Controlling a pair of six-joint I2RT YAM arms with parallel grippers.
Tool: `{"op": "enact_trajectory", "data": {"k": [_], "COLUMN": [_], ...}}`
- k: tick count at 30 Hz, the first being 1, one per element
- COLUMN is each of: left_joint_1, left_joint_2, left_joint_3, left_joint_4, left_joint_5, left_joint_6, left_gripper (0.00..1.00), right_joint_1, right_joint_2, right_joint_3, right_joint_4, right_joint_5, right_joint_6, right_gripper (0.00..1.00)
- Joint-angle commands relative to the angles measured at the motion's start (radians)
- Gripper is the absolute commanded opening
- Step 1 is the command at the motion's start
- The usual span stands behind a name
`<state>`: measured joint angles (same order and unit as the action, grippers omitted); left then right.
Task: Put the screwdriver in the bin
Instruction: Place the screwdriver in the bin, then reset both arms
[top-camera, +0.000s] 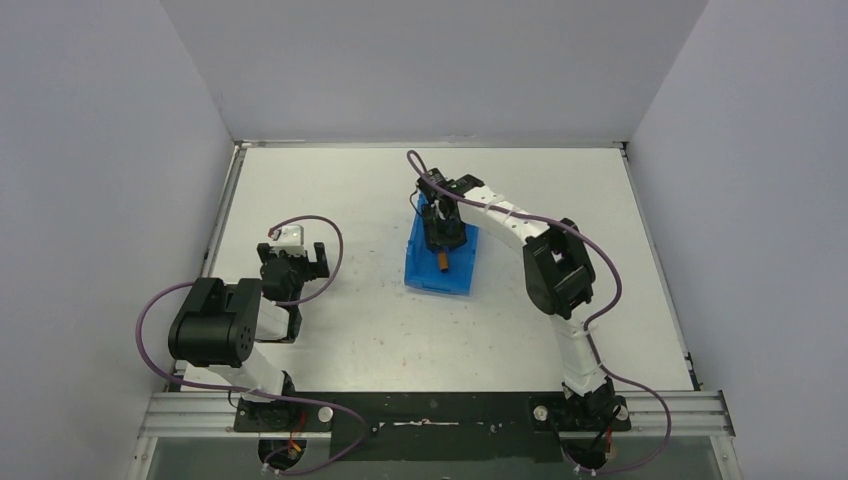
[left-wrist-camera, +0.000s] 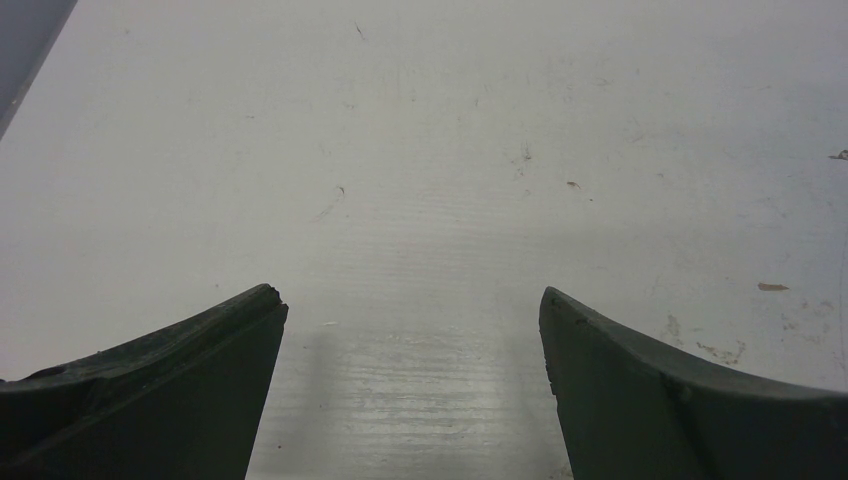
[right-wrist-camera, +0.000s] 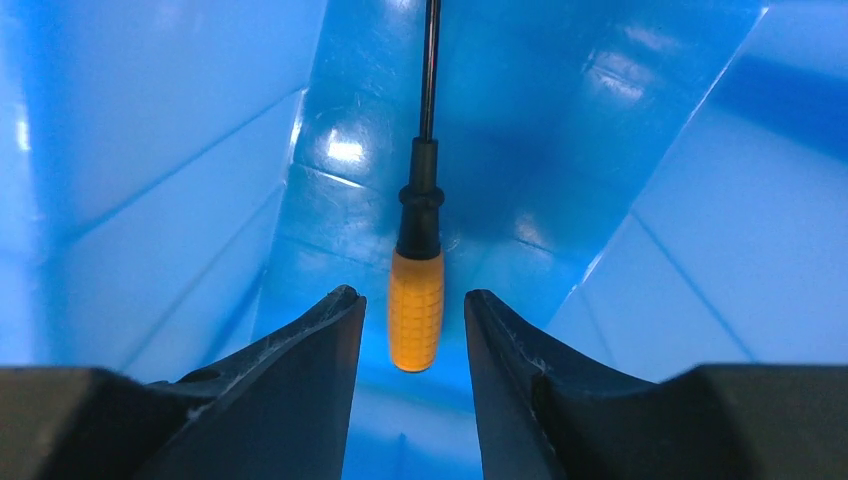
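The right gripper (right-wrist-camera: 413, 300) hangs inside the bin (right-wrist-camera: 150, 170) with its jaws spread a little. The screwdriver (right-wrist-camera: 416, 318) sits between them, its orange handle in the gap touching neither side and its black shaft pointing away over the blue floor. The left gripper (left-wrist-camera: 412, 298) hovers over the bare counter (left-wrist-camera: 430, 150), jaws wide apart.

My left gripper (left-wrist-camera: 408, 298) hangs over the flat white scuffed tabletop (left-wrist-camera: 420, 150), its two dark curved fingers (left-wrist-camera: 190, 385) spread wide with only bare surface between them. A small brownish fleck (left-wrist-camera: 771, 287) lies off to the right. The grey wedge (left-wrist-camera: 25, 40) top left may be a wall.
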<state>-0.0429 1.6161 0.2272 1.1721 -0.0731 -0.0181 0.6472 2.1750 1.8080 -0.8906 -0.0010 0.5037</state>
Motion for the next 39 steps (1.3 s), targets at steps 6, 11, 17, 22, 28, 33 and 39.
{"op": "enact_trajectory", "data": {"k": [6,11,17,22,28,33,39], "left_joint_1": [0.003,0.003,0.003,0.003,0.003,0.003,0.003], "left_joint_2": [-0.002,-0.003,-0.002,-0.003,-0.003,-0.003,-0.002], "left_joint_3": [0.018,0.018,0.018,0.018,0.018,0.018,0.018], "left_joint_4": [0.061,0.060,0.060,0.060,0.060,0.061,0.062], "left_joint_5": [0.007,0.007,0.007,0.007,0.008,0.007,0.007], "left_joint_6": [-0.003,-0.002,-0.003,-0.002,-0.003,-0.002,-0.003], "left_gripper": [0.97,0.97,0.97,0.97,0.97,0.97,0.97], "right_joint_1": [0.018,0.017,-0.006,-0.074,-0.191,-0.277,-0.446], "right_joint_2": [-0.114,-0.194,-0.303,-0.424,-0.574,-0.698,-0.824], "right_joint_3": [0.094,0.123,0.096,-0.024,-0.246,-0.437,-0.692], "right_joint_4": [-0.034,-0.054,-0.007,0.140,0.305,0.466,0.651], "right_joint_5": [0.116,0.162,0.179,0.109,-0.005,-0.069,-0.121], "right_joint_6": [0.007,0.000,-0.035,-0.093,-0.129,-0.173,-0.187], "right_gripper": [0.43,0.46,0.86,1.00,1.00,1.00,1.00]}}
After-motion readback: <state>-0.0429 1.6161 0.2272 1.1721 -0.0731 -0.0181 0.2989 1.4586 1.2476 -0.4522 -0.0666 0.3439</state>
